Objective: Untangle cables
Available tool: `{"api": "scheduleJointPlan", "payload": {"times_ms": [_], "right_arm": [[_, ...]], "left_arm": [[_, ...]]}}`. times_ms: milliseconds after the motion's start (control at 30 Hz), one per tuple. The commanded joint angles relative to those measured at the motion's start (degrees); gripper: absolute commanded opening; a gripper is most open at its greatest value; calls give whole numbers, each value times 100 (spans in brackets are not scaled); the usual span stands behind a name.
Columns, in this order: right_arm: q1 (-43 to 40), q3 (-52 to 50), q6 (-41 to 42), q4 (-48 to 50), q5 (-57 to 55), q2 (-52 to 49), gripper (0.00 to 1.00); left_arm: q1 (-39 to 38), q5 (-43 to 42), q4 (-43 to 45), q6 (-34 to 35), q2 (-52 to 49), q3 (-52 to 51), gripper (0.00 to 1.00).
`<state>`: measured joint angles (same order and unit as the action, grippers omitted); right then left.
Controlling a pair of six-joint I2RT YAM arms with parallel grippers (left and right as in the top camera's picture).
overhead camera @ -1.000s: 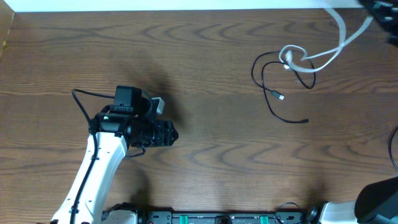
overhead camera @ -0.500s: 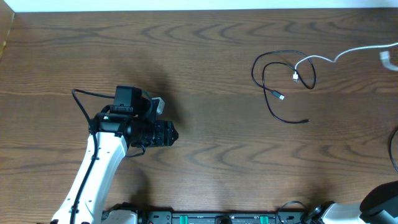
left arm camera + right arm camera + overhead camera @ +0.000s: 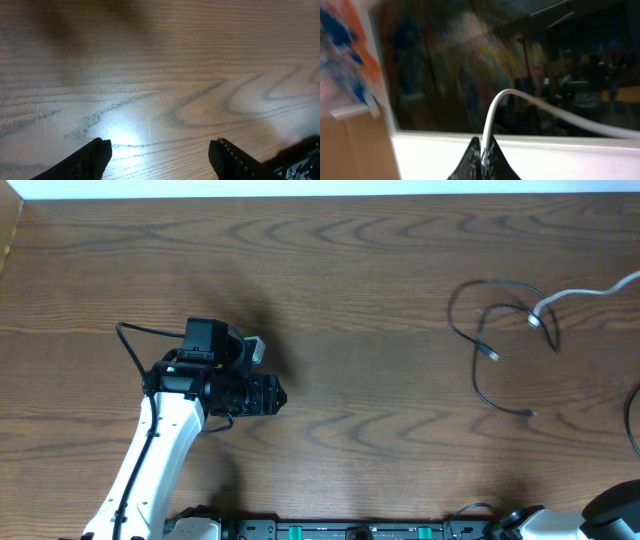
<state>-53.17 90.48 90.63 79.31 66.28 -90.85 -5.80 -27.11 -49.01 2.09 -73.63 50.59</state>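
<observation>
Lying far right on the table (image 3: 380, 300), the black cable (image 3: 474, 377) loops, its tail pointing near-right, while the white cable (image 3: 585, 292) stretches rightward. Right gripper (image 3: 484, 150) pinches the white cable; left gripper (image 3: 160, 150) hangs released

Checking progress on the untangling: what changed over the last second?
The right gripper, shut on the white cable, pulled it rightward; the black cable slid right with it. The left gripper stayed open and still.
</observation>
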Motion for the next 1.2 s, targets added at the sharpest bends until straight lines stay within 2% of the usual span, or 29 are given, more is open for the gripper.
{"api": "scheduleJointPlan", "payload": {"times_ms": [0, 100, 133, 200, 233, 267, 333, 400, 500, 567, 733, 833, 967, 1067, 1167], "right_arm": [[328, 140, 492, 37, 57, 129, 1], [1097, 140, 463, -50, 363, 127, 1], [1751, 140, 240, -254, 411, 127, 1], [2396, 140, -85, -507, 396, 127, 1], [3126, 140, -627, -986, 372, 127, 1], [3327, 140, -811, -1145, 352, 127, 1], [4531, 140, -2184, -2459, 111, 127, 1], [5237, 140, -3215, -3222, -87, 127, 1], [6122, 140, -4166, -3856, -481, 127, 1], [6583, 140, -4518, -3989, -708, 127, 1], [6951, 140, -4682, -4072, -824, 127, 1], [6951, 140, -5027, -4824, -654, 127, 1], [6883, 140, -6454, -6492, -859, 127, 1], [6852, 140, -8459, -8701, -2293, 118, 1], [6957, 140, -9615, -10212, -3917, 2, 1]], "left_arm": [[-17, -70, 44, -120, -11, 22, 68], [-17, -72, 76, -118, -11, 22, 68], [-17, -72, 63, -118, -11, 22, 68], [-17, -72, 35, -118, -11, 22, 68], [-17, -72, -11, -118, -11, 20, 68], [-17, -72, -26, -118, -11, 20, 68], [-17, -72, -114, -118, -11, 20, 68], [-17, -72, -157, -118, -11, 20, 68], [-17, -72, -197, -118, -11, 20, 68], [-17, -72, -195, -118, -11, 20, 68], [-17, -72, -195, -118, -11, 20, 68], [-17, -72, -195, -118, -11, 20, 68], [-17, -72, -195, -118, -11, 20, 68], [-17, -72, -195, -118, -11, 20, 68], [-17, -72, -195, -118, -11, 20, 68]]}}
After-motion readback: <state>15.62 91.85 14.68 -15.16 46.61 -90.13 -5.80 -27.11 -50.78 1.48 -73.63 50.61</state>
